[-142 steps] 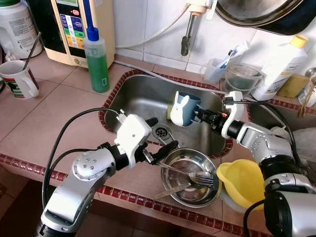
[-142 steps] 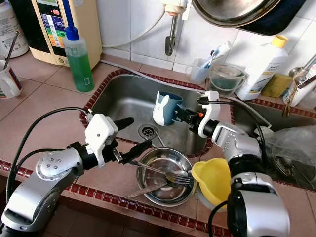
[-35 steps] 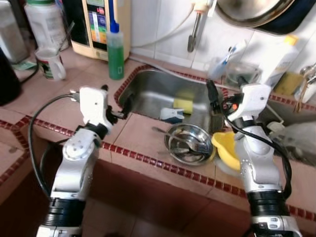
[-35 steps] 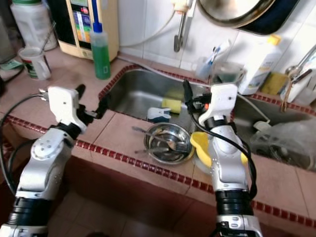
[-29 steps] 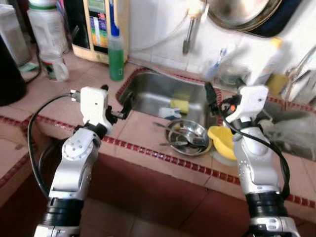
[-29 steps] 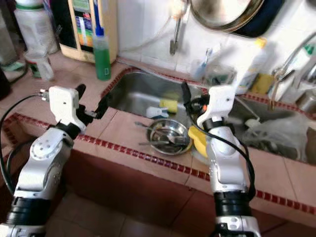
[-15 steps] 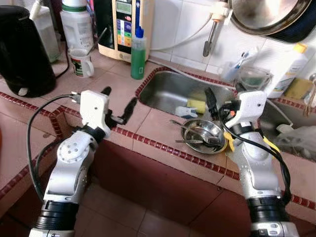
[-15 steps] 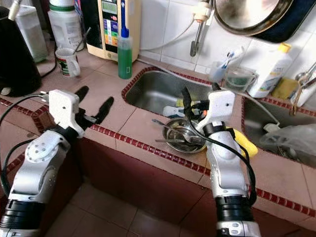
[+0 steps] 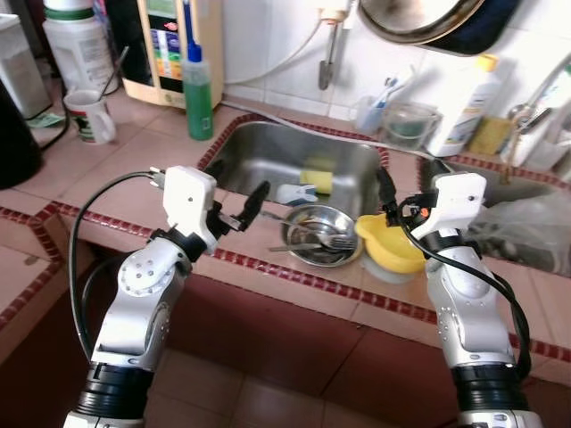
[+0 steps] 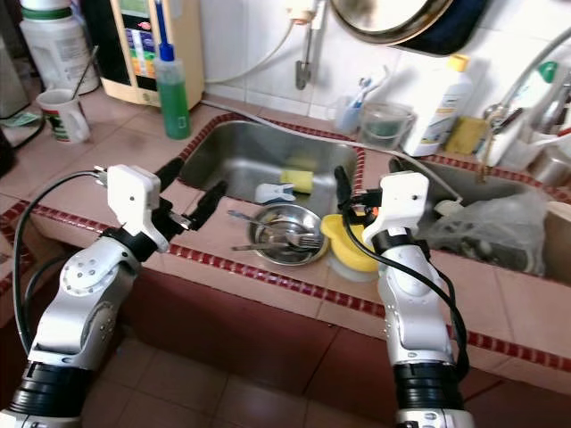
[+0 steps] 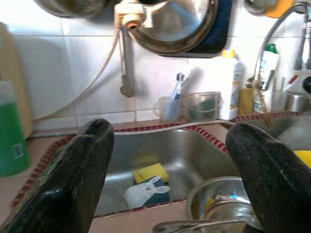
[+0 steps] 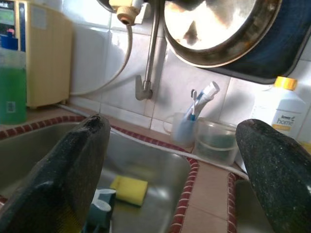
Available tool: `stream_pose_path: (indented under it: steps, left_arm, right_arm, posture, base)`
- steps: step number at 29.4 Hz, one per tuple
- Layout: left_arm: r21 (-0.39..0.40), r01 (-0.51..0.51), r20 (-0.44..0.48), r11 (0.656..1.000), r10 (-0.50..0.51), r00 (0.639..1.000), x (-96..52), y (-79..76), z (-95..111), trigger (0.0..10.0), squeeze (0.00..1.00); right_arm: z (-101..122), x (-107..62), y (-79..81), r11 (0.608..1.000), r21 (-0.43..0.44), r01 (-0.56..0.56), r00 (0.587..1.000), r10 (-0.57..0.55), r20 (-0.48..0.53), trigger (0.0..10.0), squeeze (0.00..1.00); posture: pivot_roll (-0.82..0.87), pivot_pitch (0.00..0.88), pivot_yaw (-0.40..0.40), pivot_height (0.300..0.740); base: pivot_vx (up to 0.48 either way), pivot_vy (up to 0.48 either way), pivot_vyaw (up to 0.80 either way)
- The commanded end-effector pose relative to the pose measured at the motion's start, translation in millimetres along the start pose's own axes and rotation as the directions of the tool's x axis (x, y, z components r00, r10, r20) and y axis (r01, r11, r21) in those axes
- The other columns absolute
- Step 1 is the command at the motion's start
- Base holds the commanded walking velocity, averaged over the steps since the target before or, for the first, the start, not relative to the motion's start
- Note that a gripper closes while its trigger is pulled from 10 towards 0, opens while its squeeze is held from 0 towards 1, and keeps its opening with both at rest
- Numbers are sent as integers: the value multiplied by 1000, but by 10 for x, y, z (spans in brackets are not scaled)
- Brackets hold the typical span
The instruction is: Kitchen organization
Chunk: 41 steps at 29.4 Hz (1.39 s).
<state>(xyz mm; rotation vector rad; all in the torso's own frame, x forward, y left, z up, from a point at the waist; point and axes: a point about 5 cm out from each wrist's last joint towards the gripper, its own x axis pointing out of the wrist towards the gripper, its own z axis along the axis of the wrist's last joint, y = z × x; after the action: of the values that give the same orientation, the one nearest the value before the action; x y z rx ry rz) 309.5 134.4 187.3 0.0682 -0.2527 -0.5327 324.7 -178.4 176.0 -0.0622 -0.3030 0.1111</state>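
A blue rabbit cup (image 9: 293,193) lies on its side in the steel sink (image 9: 259,152), beside a yellow sponge (image 9: 314,178). A steel bowl (image 9: 317,236) holding a fork and other cutlery sits on the counter's front edge. A yellow bowl (image 9: 390,245) rests just right of it. My left gripper (image 9: 239,209) hovers open over the counter, left of the steel bowl, and holds nothing. My right gripper (image 9: 389,198) is open above the yellow bowl. The cup (image 11: 146,193) and sponge (image 12: 129,184) lie ahead of both grippers.
Behind the sink are a green soap bottle (image 9: 196,89), a tap (image 9: 328,53), a toothbrush cup (image 9: 368,111), a clear container (image 9: 406,125) and a white bottle (image 9: 468,107). A mug (image 9: 89,127) stands at the left. A plastic bag (image 9: 526,232) covers the right basin. A pan (image 9: 419,18) hangs overhead.
My right gripper has let go of the blue cup, which now lies in the sink. Both arms have drawn back to the counter's front edge. The camera has stepped back and shifted.
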Motion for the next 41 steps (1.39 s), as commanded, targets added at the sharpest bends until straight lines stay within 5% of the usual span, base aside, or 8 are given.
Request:
stream_pose_path:
  steps: [1, 15, 30, 41]
  left_arm:
    - [2, 1, 3, 1000, -1, 1000, -9, 13, 21, 10000, 0]
    - [-3, 32, -9, 999, -32, 999, 3, -56, 29, 10000, 0]
    - [47, 263, -98, 964, -257, 961, -125, -532, -126, 10000, 0]
    - [22, 297, -91, 955, -294, 952, -116, -641, -102, 10000, 0]
  right_arm:
    - [51, 16, 38, 1000, -4, -11, 1000, 11, 13, 10000, 0]
    - [-3, -2, 84, 998, 52, -33, 999, 34, -20, 10000, 0]
    - [-324, -163, 105, 956, 286, 59, 986, -10, -168, 10000, 0]
    - [-479, -117, 9, 919, 378, 114, 950, 11, -312, 10000, 0]
  posture:
    - [117, 0, -79, 740]
    - [124, 0, -89, 740]
    - [123, 0, -82, 740]
    - [110, 0, -73, 740]
  base:
    - [0, -480, 0]
    - [0, -274, 0]
    - [0, 0, 0]
    - [0, 0, 0]
